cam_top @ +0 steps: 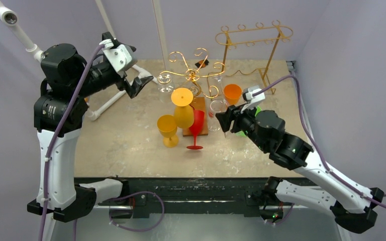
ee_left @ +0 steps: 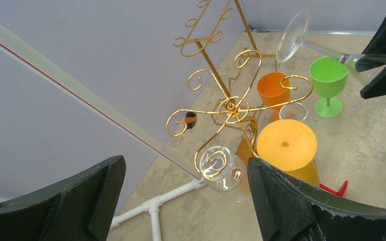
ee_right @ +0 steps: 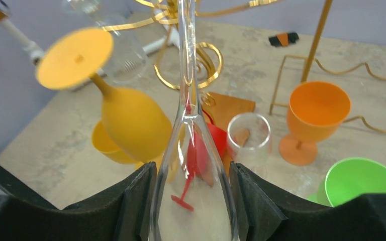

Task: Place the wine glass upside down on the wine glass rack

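Observation:
My right gripper [cam_top: 226,120] [ee_right: 191,175] is shut on the bowl of a clear wine glass [ee_right: 191,145]. It holds the glass in the air with the stem pointing away toward the gold swirl rack [cam_top: 193,75] [ee_right: 201,55]. In the left wrist view the glass's stem and foot [ee_left: 294,35] stand out to the right of the rack [ee_left: 231,108]. A yellow glass [cam_top: 183,108] and a clear glass [cam_top: 165,83] [ee_left: 221,168] hang upside down on the rack. My left gripper [cam_top: 139,84] [ee_left: 186,201] is open and empty, raised left of the rack.
A yellow glass [cam_top: 168,129] stands and a red glass [cam_top: 196,128] lies on its side in front of the rack. A clear tumbler [cam_top: 215,108], an orange goblet [cam_top: 232,93] and a green goblet [ee_right: 362,183] stand to its right. A tall gold rack [cam_top: 254,35] is at the back. White pipe [cam_top: 108,103] lies at left.

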{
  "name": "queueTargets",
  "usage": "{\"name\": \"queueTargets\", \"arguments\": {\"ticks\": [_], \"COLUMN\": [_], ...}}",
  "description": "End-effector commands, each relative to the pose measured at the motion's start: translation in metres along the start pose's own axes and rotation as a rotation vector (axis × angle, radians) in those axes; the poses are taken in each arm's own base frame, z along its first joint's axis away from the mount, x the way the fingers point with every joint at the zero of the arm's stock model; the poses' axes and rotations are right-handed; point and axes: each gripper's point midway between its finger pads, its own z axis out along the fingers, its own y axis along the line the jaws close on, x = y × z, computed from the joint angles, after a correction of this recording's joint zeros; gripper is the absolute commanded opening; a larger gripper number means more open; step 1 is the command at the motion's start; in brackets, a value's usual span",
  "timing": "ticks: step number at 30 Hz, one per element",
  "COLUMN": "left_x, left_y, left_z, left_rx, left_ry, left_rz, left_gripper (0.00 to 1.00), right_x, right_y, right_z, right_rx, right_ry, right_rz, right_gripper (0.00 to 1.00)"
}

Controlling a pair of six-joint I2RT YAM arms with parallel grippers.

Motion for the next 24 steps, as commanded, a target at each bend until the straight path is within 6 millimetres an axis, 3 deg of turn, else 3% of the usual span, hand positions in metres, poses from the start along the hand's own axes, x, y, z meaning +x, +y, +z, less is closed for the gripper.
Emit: {"name": "queueTargets", "arguments": {"ticks": [1, 9, 17, 24], "left_x": [0.015, 0.022, 0.036, 0.047], "left_y": [-0.001, -0.004, -0.009, -0.009], "left_z": [-0.007, -0.007, -0.001, 0.002], "left_rx": [-0.044, -0.039, -0.027, -0.022], "left_ry": [0.065, 0.083, 0.106, 0.159], "left_rz": [-0.084, -0.099, -0.13, -0.176], "left_gripper": [1.0, 1.0, 1.0, 1.0], "right_x": [-0.012, 0.004, 0.007, 0.017], "right_y": [-0.016, -0.027, -0.039, -0.038], "right_z": [0.002, 0.017, 0.026, 0.031], "right_rx": [0.075, 0.112, 0.121, 0.088], "right_ry": [-0.132, -0.147, -0.179, -0.19], "right_rz": [0.047, 0.026, 0.029, 0.04], "right_gripper": [0.0, 0.0, 0.0, 0.0]}}
